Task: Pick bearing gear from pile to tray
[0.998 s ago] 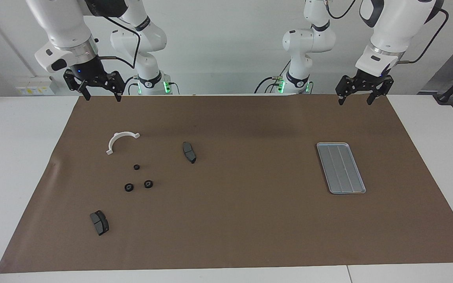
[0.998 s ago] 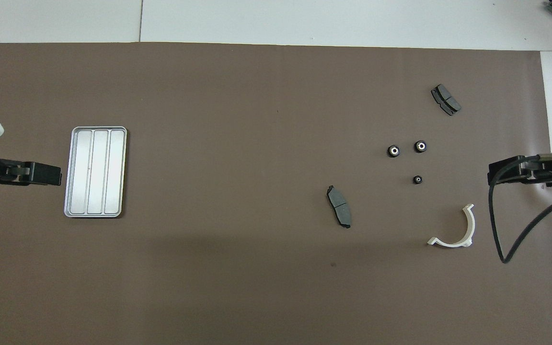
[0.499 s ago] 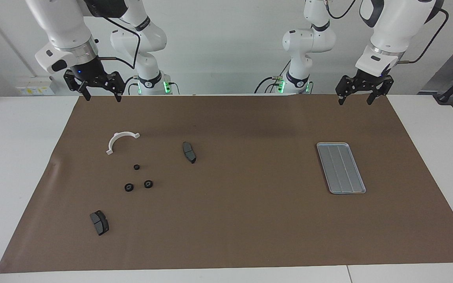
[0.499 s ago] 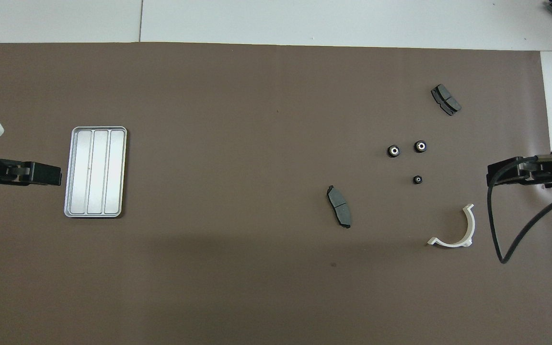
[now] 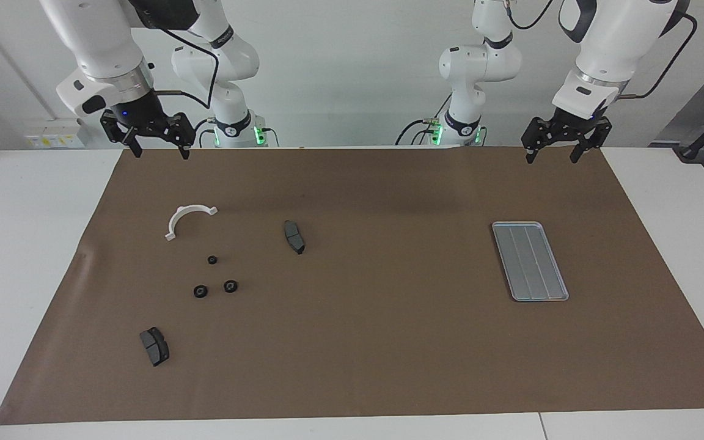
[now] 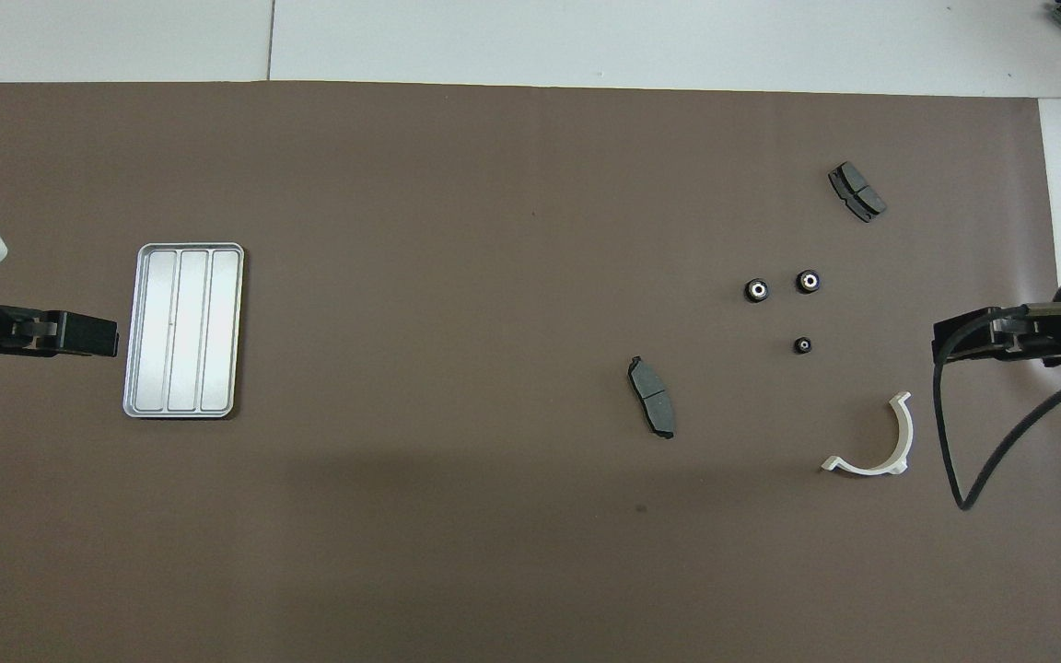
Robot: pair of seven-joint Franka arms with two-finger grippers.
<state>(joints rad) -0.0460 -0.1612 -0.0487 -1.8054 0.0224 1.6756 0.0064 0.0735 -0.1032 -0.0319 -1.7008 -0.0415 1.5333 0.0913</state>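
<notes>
The pile lies on the brown mat [image 5: 352, 342] toward the right arm's end. It holds three small black gears [image 5: 212, 260] [image 5: 200, 291] [image 5: 230, 286], seen from above as rings [image 6: 801, 345] [image 6: 756, 291] [image 6: 808, 281]. Around them lie a white half-ring bracket [image 5: 182, 213] [image 6: 907, 428] and two dark grey pads [image 5: 294, 236] [image 5: 154, 346]. The silver tray [image 5: 530, 261] [image 6: 183, 330] rests toward the left arm's end with nothing in it. My right gripper [image 5: 161, 153] [image 6: 940, 336] hangs open and high above the mat, touching nothing. My left gripper [image 5: 552, 157] [image 6: 111, 334] waits open in the air beside the tray.
The mat covers most of the white table [image 5: 28, 256]. A black cable [image 6: 954, 460] loops down from the right arm above the bracket's end of the mat. The two pads also show from above [image 6: 652, 396] [image 6: 856, 191].
My right gripper has barely moved. The left arm, the tray and every part are where they were.
</notes>
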